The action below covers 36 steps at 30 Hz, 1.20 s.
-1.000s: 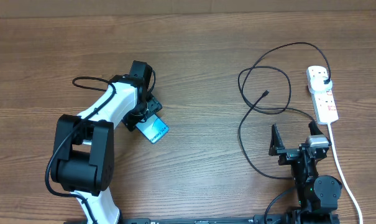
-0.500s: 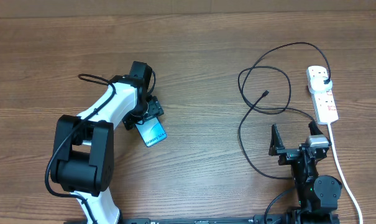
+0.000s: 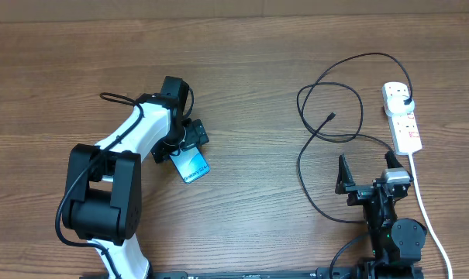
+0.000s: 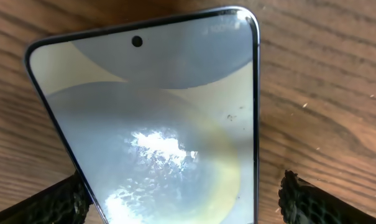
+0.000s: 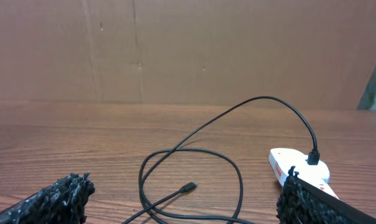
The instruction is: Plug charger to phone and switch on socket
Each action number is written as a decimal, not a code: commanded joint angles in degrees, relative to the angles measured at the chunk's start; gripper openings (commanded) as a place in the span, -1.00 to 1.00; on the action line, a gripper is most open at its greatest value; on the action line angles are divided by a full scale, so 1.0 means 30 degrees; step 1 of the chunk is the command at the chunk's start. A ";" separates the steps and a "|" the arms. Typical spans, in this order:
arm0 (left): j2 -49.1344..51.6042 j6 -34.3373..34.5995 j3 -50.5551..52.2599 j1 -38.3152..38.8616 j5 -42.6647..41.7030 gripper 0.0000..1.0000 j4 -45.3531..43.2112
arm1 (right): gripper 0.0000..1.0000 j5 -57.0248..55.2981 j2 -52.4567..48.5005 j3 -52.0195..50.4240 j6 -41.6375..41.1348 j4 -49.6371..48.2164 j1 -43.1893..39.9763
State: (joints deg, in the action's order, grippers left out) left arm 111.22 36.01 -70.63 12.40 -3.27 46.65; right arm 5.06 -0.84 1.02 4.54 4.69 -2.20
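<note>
Overhead, the phone [image 3: 190,165] lies flat on the worktop [image 3: 250,70] at the left end effector [image 3: 186,143], with the charger [image 3: 299,167] looped near the socket [image 3: 401,116] and plugged in. Left wrist: fingers [image 4: 312,202] spread, straddling the phone. Right wrist: right end effector [image 5: 184,202] gaping wide, charger tip loose ahead.

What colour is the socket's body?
White, with small red marks; the socket shows best in the overhead view.

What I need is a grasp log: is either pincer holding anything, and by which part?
Nothing is held. The left pincer stands open astride the phone; the right pincer is open and empty.
</note>
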 commanded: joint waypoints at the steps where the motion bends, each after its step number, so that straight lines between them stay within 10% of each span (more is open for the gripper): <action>1: 0.0648 0.0903 0.0641 0.0124 -0.1421 0.99 0.0393 | 1.00 -0.0175 0.0226 -0.0189 0.0087 -0.0080 0.0102; 21: 0.0648 0.2055 0.0641 0.0131 -0.1778 0.87 0.0386 | 1.00 -0.0175 0.0226 -0.0189 0.0087 -0.0087 0.0102; 36: 0.0648 -0.2091 0.0641 0.0131 -0.1705 0.79 0.0051 | 1.00 -0.0175 0.0226 -0.0189 0.0087 -0.0080 0.0102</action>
State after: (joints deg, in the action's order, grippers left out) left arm 111.22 36.23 -70.48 12.40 -5.41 48.64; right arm 5.06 -0.84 1.02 4.54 4.69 -2.20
